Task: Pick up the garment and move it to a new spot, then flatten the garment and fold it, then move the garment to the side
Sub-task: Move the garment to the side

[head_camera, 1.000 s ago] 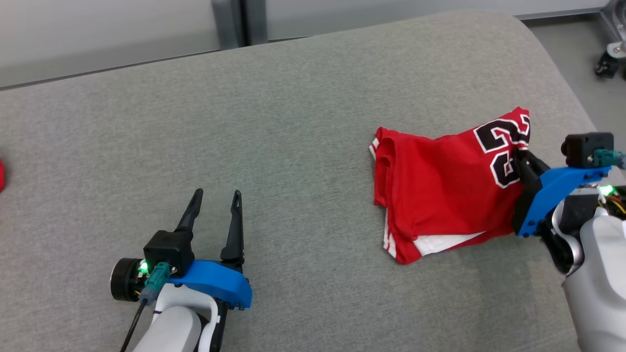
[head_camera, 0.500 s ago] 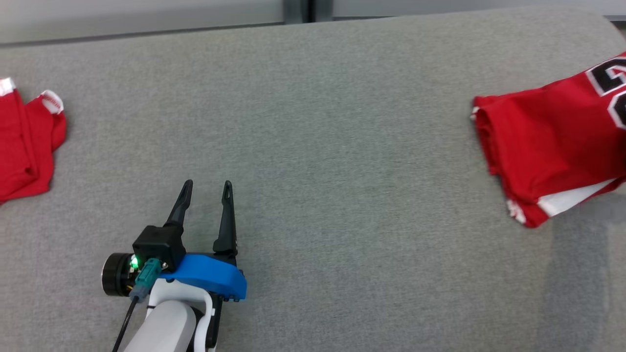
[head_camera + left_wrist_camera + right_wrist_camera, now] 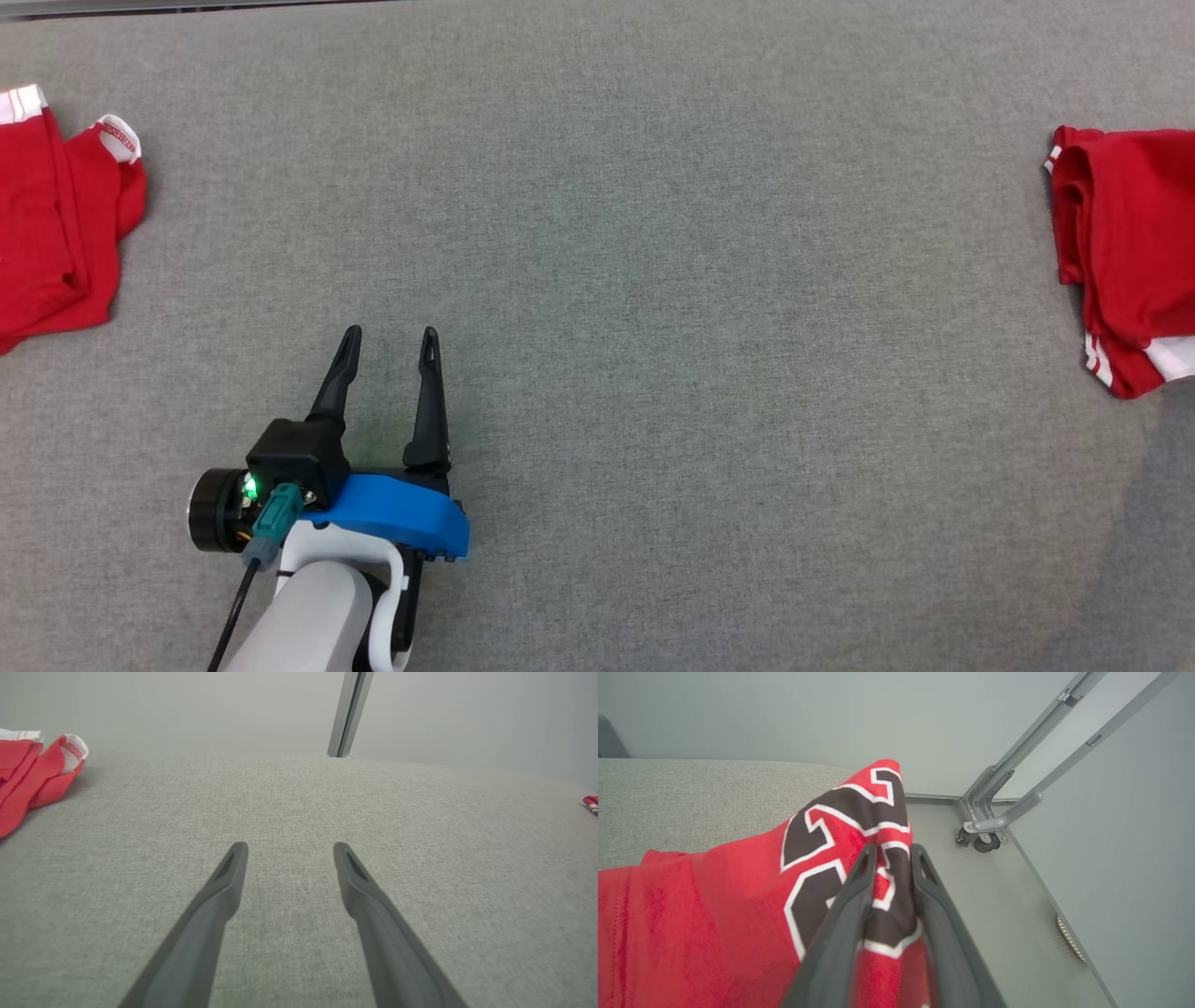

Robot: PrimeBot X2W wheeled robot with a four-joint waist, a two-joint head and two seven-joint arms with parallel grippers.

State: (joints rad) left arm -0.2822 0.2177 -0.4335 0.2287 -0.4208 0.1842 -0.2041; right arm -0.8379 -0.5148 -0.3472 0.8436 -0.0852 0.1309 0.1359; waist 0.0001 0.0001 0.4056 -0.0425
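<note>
a: where's the jersey [image 3: 1125, 243]?
b: at the right edge of the cushion [image 3: 653, 215], partly out of the head view. it's bunched, with white trim at its near corner.
a: and the right gripper [image 3: 893, 847]?
b: in its wrist view the two fingers stand a little apart, with a raised fold of the jersey [image 3: 714, 896] between them, on the black number. the cloth touches both fingers. whether they pinch it i cannot tell.
a: what's past the fold?
b: the cushion's end, then the floor [image 3: 999, 891] and a metal frame [image 3: 994, 812] on a wheel.
a: left gripper [image 3: 390, 329]?
b: released, fingers spread wide with nothing between them, over the bare cushion near its front edge, left of the middle. the wrist view shows the same gap [image 3: 290, 845].
a: anything else?
b: a second red cloth [image 3: 47, 233] lies at the left edge, well apart from the left gripper.
</note>
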